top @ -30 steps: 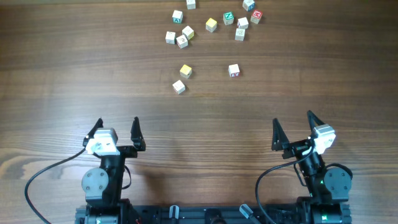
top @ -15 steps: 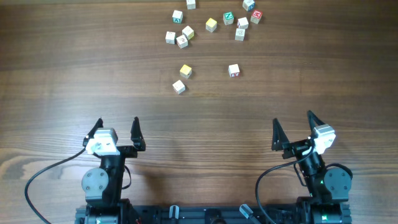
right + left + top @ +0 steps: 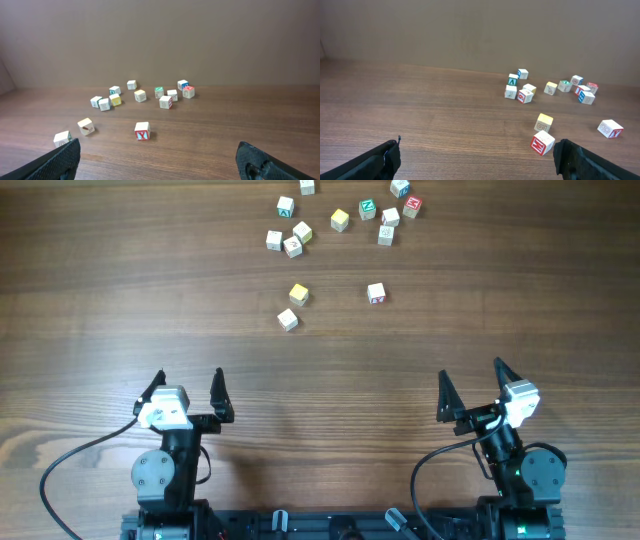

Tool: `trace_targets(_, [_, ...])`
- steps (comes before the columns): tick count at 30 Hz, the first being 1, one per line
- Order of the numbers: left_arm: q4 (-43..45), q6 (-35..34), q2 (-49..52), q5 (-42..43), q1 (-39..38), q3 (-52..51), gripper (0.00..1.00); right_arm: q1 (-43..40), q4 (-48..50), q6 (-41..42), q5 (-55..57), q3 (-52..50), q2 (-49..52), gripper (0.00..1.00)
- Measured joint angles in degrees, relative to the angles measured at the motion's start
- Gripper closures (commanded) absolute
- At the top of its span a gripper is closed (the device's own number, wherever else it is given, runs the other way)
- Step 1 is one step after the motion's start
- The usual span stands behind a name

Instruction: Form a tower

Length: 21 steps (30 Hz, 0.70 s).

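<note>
Since no tower stands yet, the wooden cubes (image 3: 340,220) lie loose across the far part of the table (image 3: 100,330), a yellow-faced cube (image 3: 298,293) among the nearest. They look light, hard and smooth-sided, best pinched on 2 opposite flat faces. The left gripper (image 3: 189,375) and right gripper (image 3: 470,370) both sit spread wide, empty, well apart from them. Nothing has shifted since 1 second ago.

Table (image 3: 100,300) — matt wood, visible grain; cubes (image 3: 298,293) — pale wood, painted faces.

Red Y on a cube (image 3: 142,131) (others unreadable)
</note>
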Motion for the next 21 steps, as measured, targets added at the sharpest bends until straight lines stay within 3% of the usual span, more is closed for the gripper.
trace_targets(21, [2.67, 0.26, 0.00, -1.29, 0.00, -0.20, 0.00, 0.00, 0.00, 0.00, 0.00, 0.00, 0.00, 0.00])
